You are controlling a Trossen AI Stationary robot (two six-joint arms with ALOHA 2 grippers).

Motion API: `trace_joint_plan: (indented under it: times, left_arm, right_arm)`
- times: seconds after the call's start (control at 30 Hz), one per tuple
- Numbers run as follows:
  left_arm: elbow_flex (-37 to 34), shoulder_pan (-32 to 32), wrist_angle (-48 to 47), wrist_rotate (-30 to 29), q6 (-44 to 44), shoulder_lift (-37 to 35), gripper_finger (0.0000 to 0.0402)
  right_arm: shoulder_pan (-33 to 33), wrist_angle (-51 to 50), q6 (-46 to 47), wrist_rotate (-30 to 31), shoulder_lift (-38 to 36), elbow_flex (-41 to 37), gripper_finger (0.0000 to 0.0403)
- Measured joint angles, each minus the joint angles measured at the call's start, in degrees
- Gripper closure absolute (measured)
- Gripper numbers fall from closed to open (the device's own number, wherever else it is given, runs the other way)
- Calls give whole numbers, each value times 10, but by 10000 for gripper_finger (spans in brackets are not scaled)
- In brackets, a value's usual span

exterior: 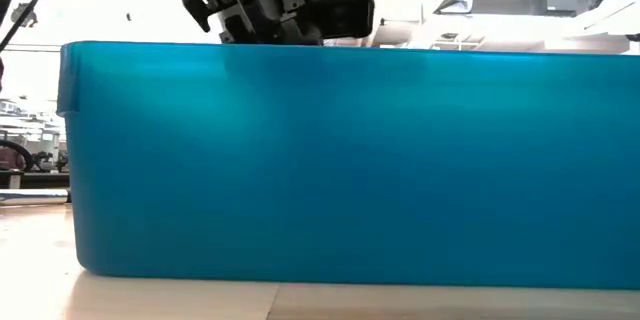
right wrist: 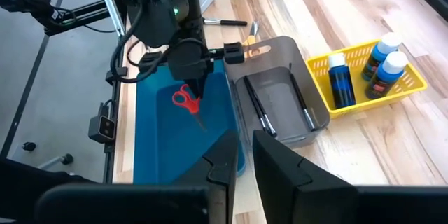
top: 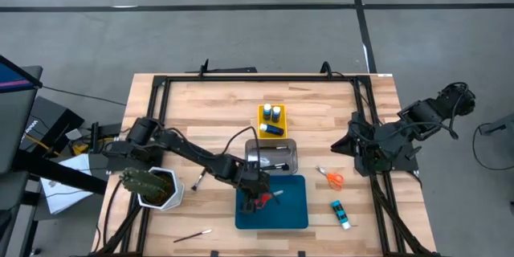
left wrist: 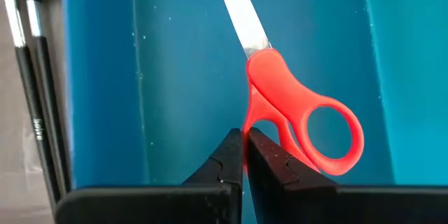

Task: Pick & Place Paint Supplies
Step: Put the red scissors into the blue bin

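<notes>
While my left gripper (top: 259, 201) sits low over the blue tray (top: 293, 213) at the lower centre of the high view, its jaws are pressed tight together on one handle loop of the red scissors (left wrist: 294, 119). Those scissors are inside the blue tray, blade pointing away from my wrist toward the top of the left wrist frame. Just above the blue tray sits the clear tray (top: 291, 146), with dark-handled paintbrushes (right wrist: 260, 112) lying in it. Above that, the yellow tray (top: 262, 122) holds three blue bottles (top: 273, 114) with white caps. My right gripper (top: 365, 157) waits at the right side of the bench (top: 209, 104), its jaws drawn narrow with only a slim gap and nothing between them. Orange scissors (top: 332, 177) lie on the bench right of the clear tray, and another blue bottle (top: 340, 214) lies below them. A paintbrush (top: 192, 235) lies at the lower left, another (top: 197, 181) beside the cactus (top: 144, 183) in its white pot.
</notes>
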Motion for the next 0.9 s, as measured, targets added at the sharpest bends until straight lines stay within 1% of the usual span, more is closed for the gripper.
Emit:
trace_joint_plan:
  times: [0.27,0.63,0.9]
  left_arm:
    - [-1,0,-37,-10,14,-1,401]
    - [-10,0,-49,-34,11,-1,399]
    - [-10,0,-47,-37,5,-1,381]
  right_arm:
    - [0,2,1,0,0,0,359]
    - [0,4,5,1,0,0,359]
    - [0,7,5,1,0,0,359]
